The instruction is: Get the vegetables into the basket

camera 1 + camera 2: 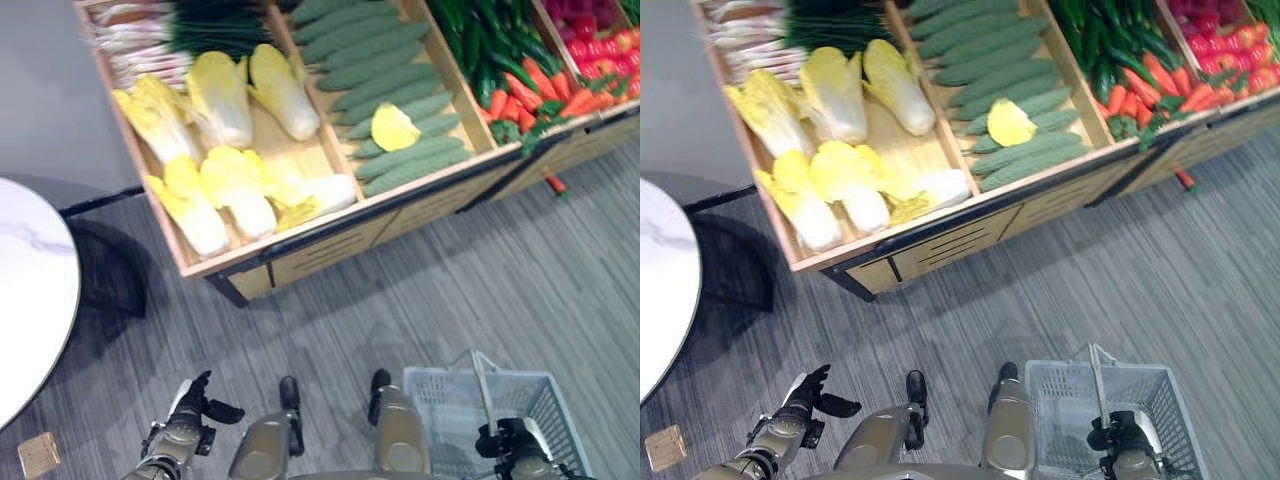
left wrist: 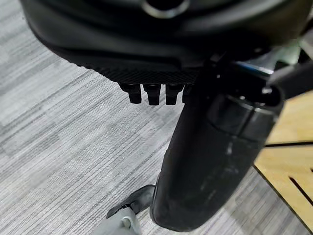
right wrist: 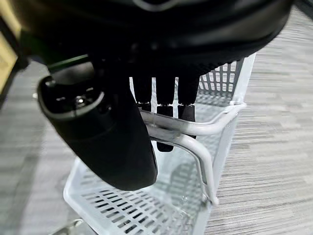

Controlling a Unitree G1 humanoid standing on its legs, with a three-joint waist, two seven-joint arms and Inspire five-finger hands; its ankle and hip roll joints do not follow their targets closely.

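Nearest to us, at the lower right, our right hand (image 3: 146,98) has its fingers curled around the pale handle (image 3: 195,134) of the white slatted basket (image 1: 545,400), which hangs at our right side above the grey striped floor (image 1: 420,290); we see nothing lying in the basket. At the lower left, our left hand (image 1: 195,400) hangs free over the floor with its fingers loosely extended and the thumb standing out, holding nothing. Further left, a round white table (image 1: 30,290) curves in from the edge, and a small tan block (image 1: 38,455) lies on the floor near it. Beyond the floor stands a wooden display stand (image 1: 330,240) with drawer-like front panels, divided into compartments. The vegetables are all there, well apart from the basket. The closest compartment, on the left, holds pale yellow napa cabbages (image 1: 225,185). Just to its right is a compartment of long green cucumbers (image 1: 395,100), with one loose yellow cabbage leaf (image 1: 393,128) lying on top of them. Further right we see dark green peppers (image 1: 490,40) with orange carrots (image 1: 530,90) in front of them, and one carrot (image 1: 553,183) lies on the floor below the stand. At the far right are red peppers (image 1: 595,40). At the far left back lie white-stemmed green onions (image 1: 170,35).
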